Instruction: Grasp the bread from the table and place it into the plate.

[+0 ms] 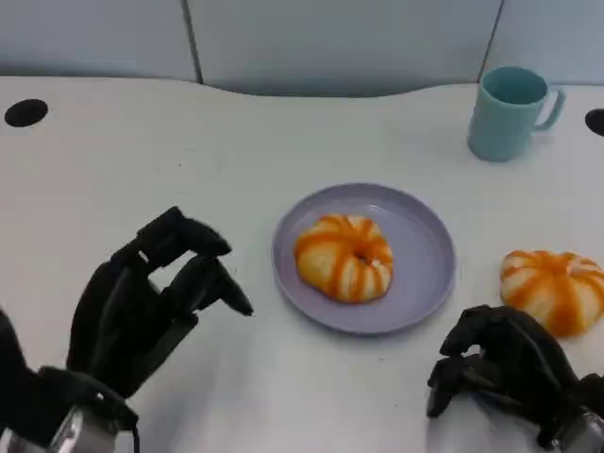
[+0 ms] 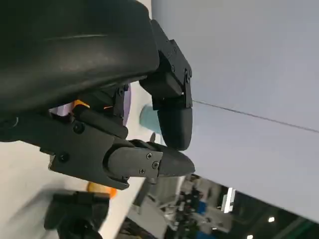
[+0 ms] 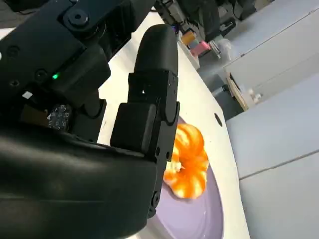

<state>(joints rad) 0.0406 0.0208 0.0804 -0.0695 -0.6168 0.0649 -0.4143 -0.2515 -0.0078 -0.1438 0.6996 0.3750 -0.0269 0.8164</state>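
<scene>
left hand [image 1: 142, 311] loose, holding nothing | right hand [image 1: 505, 363] curled, nothing held, near table's front edge | bun [image 1: 344, 257] sits on plate [image 1: 425, 250], probably done

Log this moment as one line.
bread: on plate | second bread: on table | left hand: mostly shut | right hand: shut, empty

One round, ring-shaped bread with orange and cream stripes [image 1: 344, 257] lies flat inside the shallow round lavender plate [image 1: 425, 255], slightly left of the plate's centre. The plate rests on the white table, mid-scene. A second round orange-and-cream striped bread [image 1: 555, 288] lies flat on the table, right of the plate and apart from its rim.
</scene>
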